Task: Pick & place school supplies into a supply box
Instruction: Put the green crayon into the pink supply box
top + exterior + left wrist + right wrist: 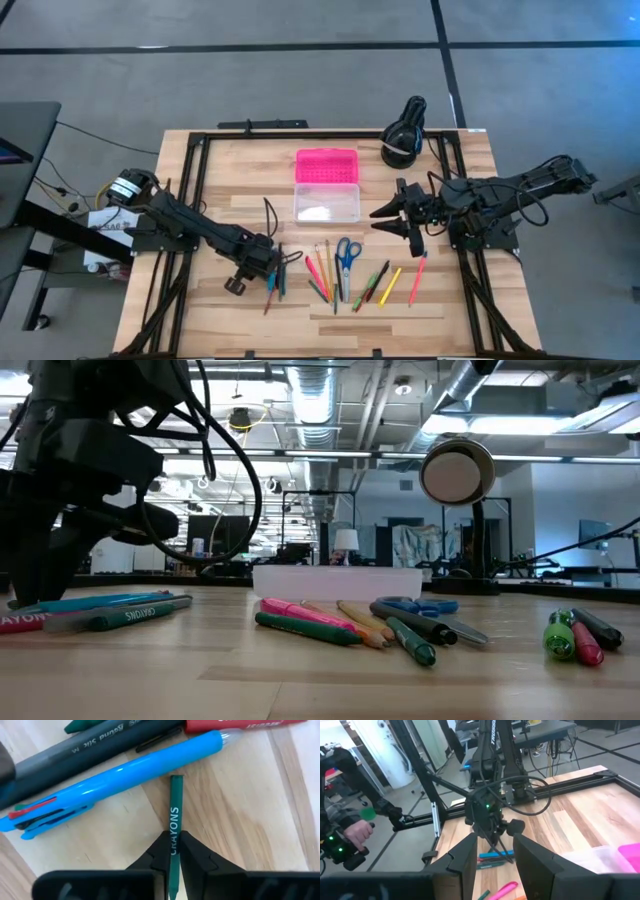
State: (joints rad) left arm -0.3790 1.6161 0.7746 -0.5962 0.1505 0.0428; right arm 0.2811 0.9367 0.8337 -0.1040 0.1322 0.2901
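A green crayon pencil (173,822) is clamped between the closed fingers of the left gripper (268,262), low over the wooden table (200,200) at the left end of the row of supplies; in the left wrist view the pencil's free end lies against the side of a light blue pen (115,780), with a grey pen (90,747) and a red one (230,725) just beyond. The step in hand is judged to be the pick of this pencil, with the placing not yet begun. The next move would call for a straight lift clear of the neighbouring pens, then a carry toward the box (326,203), whose clear base sits near the table's middle with its pink lid (326,166) lying open just behind it; the pencil would need to be turned along the box's length to drop in. The right gripper (400,218) waits just right of the box, its fingers partly open and holding nothing. One box, one pair of blue-handled scissors (346,255) and roughly a dozen pens, pencils and markers are counted; an exact number cannot be told where they overlap. A black round device (404,135) stands behind the box, and a person's hand (357,832) shows beyond the table.
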